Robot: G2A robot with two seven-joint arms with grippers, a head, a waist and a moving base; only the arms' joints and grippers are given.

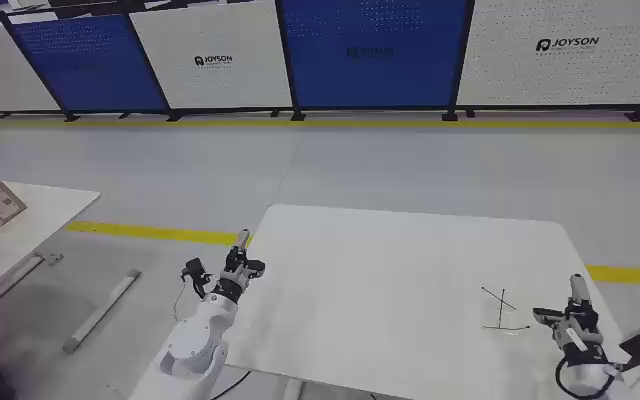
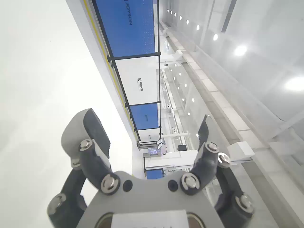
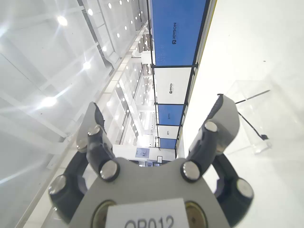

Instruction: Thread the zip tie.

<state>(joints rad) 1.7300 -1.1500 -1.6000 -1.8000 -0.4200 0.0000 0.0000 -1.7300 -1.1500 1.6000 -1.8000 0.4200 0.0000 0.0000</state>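
Note:
Thin black zip ties (image 1: 498, 298) lie near the right end of the white table (image 1: 400, 290). In the right wrist view one zip tie (image 3: 252, 125), with its small head at one end, and a second strip (image 3: 255, 95) rest at a clear acrylic block (image 3: 247, 88). My right gripper (image 1: 577, 292) (image 3: 159, 115) stands open and empty at the table's right edge, a short way from the ties. By the table's left edge, far from the ties, my left gripper (image 1: 240, 243) (image 2: 149, 131) also stands open and empty.
The table's broad middle is bare white surface. A second white table (image 1: 40, 215) stands off to the left with a grey bar (image 1: 100, 310) on the floor beside it. Blue and white partition panels (image 1: 370, 50) close off the back.

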